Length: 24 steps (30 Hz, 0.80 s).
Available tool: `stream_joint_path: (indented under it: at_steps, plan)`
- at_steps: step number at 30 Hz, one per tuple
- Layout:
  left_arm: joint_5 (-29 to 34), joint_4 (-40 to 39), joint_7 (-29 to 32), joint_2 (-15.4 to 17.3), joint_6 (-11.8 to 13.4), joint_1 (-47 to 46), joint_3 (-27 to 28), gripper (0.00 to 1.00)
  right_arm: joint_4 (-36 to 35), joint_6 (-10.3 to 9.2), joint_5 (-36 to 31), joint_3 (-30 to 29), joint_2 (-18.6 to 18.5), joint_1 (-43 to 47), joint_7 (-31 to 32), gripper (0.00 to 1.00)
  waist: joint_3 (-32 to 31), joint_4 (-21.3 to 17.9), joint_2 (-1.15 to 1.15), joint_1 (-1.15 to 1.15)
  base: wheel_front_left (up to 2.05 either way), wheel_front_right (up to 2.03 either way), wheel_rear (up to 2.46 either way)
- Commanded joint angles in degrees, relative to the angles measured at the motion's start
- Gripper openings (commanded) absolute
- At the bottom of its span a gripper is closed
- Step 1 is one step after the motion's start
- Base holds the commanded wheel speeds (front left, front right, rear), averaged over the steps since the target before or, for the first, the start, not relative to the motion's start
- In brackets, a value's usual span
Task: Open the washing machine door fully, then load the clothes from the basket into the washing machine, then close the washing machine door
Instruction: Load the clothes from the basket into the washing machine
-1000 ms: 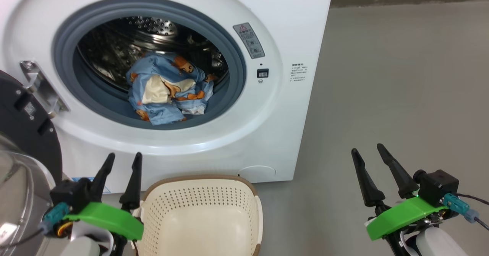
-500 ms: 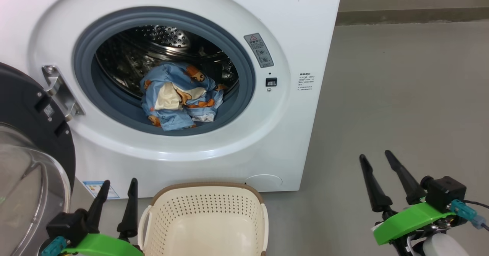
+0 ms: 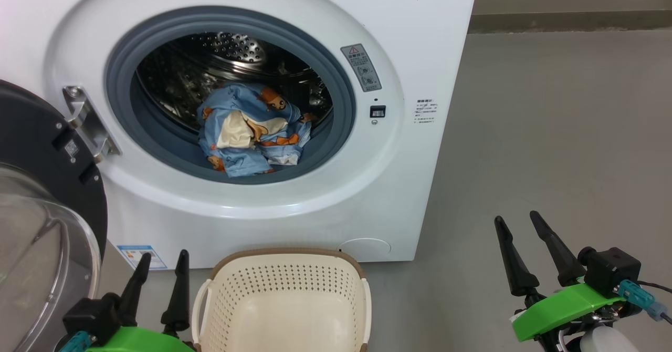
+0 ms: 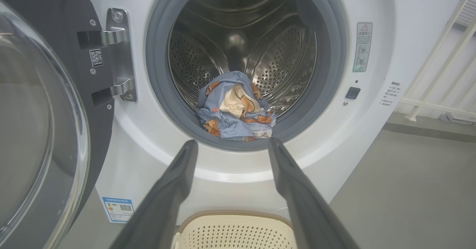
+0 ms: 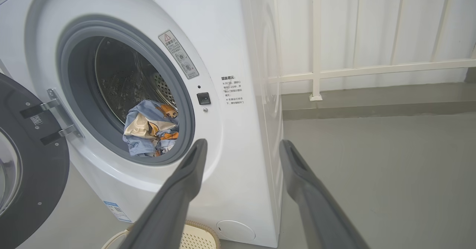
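Both claws idle and released near me: left gripper (image 3: 165, 255) low at the left, right gripper (image 3: 516, 217) low at the right over bare floor, nothing between either pair of fingers. The basket (image 3: 286, 250) sits between them, just in front of the washing machine (image 3: 420, 37); I see no garment in the part of it that shows. The washing machine door (image 3: 31, 147) is swung out at near left on its hinge (image 3: 86, 121). I'd say loading is done and closing is what's left. The door looks rigid and fairly heavy, and the glass bowl (image 3: 37, 247) is curved and slick, so I'd push on the black ring, as far from the hinge as I can reach. Farther in, the clothes (image 3: 247, 131) lie bunched low at the front of the drum (image 3: 226, 47), against the gasket (image 3: 126, 110). They're soft, light and limp, so a loose edge could catch in the seal.
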Motion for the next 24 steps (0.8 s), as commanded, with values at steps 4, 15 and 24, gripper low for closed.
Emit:
stream_joint_path:
  at_steps: [4,15,24]
  plan:
    - [-0.25,-2.15,-0.59,1.15,0.06,-1.89,2.04,1.0,-1.69,0.25,-0.55,0.57,-0.26,-1.09,-0.47,1.0,0.59,-0.17,0.0,0.0,0.0,0.0,0.0]
    - [-1.48,-1.56,1.14,1.86,-1.18,-7.74,0.67,1.0,-3.67,0.25,-2.28,-0.57,0.52,-3.84,-0.47,1.0,6.92,-0.64,0.0,0.0,0.0,0.0,0.0]
    - [-2.78,3.04,1.92,2.27,-2.19,-16.52,-1.1,1.0,-4.57,0.25,-4.32,-1.67,1.79,-7.1,-0.47,1.0,13.03,-0.19,0.0,0.0,0.0,0.0,0.0]
